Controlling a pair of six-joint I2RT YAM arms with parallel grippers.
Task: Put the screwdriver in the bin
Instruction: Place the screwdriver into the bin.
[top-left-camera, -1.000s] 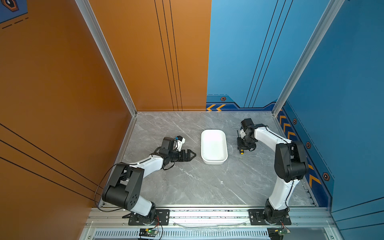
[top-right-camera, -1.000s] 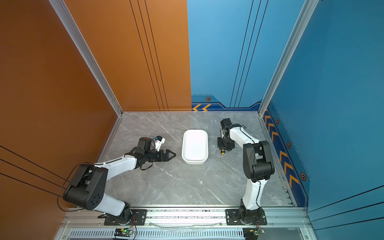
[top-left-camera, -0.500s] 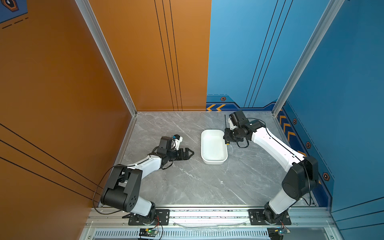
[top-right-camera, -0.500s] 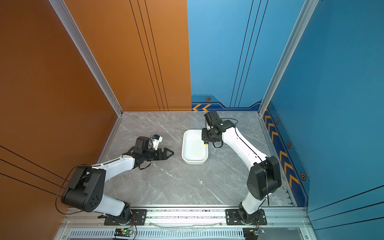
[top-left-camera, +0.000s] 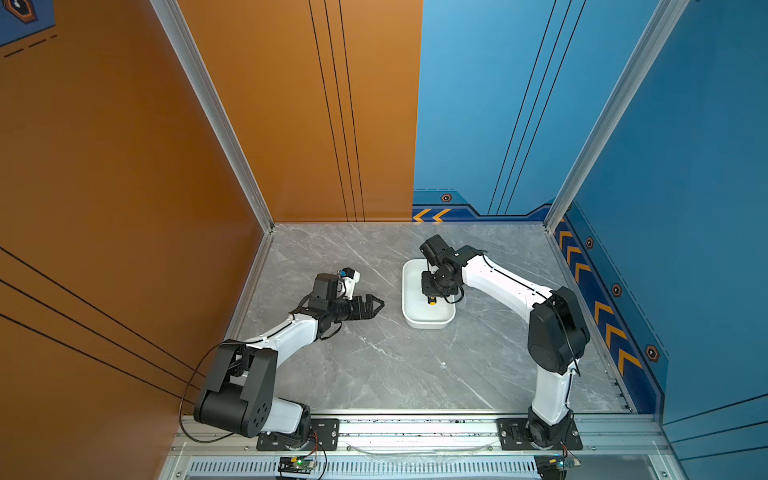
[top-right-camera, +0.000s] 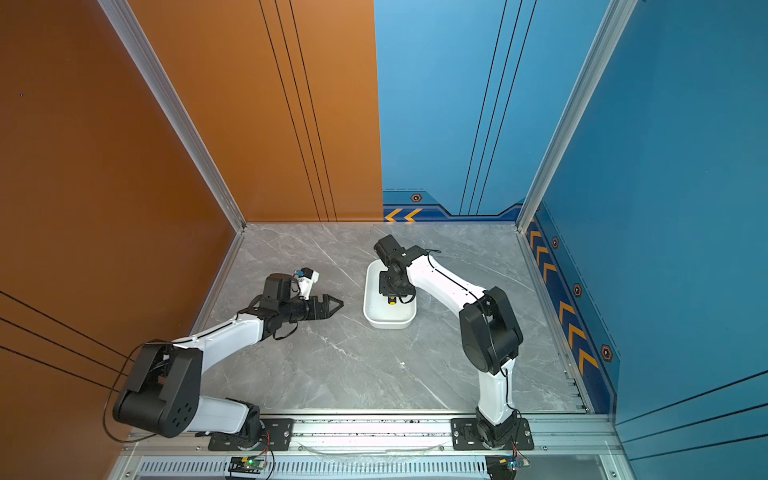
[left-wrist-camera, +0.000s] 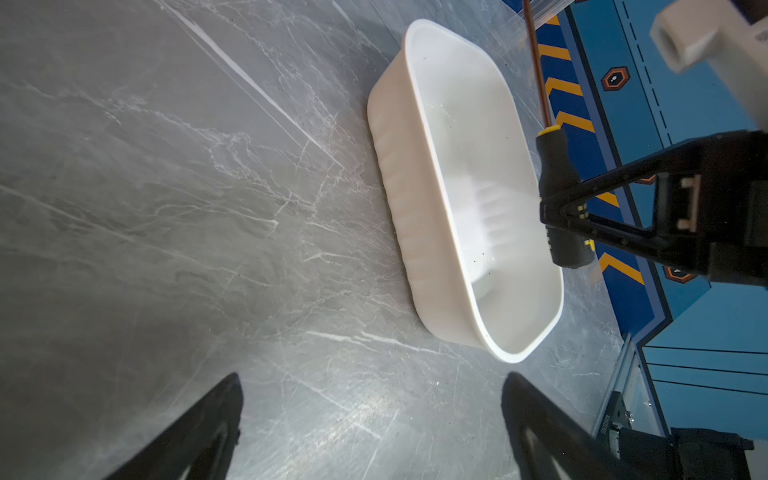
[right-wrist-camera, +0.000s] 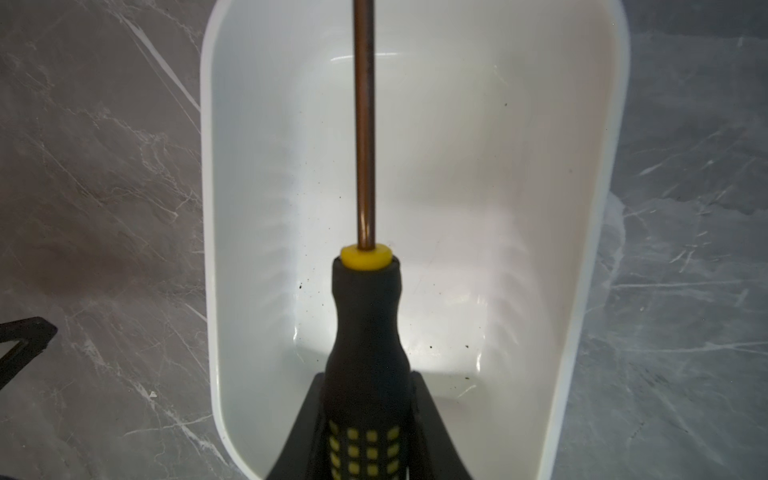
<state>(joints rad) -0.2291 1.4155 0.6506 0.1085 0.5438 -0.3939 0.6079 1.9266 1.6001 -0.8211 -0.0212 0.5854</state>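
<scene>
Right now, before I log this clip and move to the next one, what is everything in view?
screwdriver: one, black handle with yellow markings and a thin shaft, held above the bin and lined up with its length, not lying in it
bin: one, white, on the table between the two grippers
table: one, grey marble pattern, floor of the cell
orange wall: one, at the back and along the robot's left
blue wall: one, at the back and along the robot's right
left gripper: one, black, low over the table beside the bin, open, holding nothing
right gripper: one, black, over the bin, shut on the screwdriver's handle
</scene>
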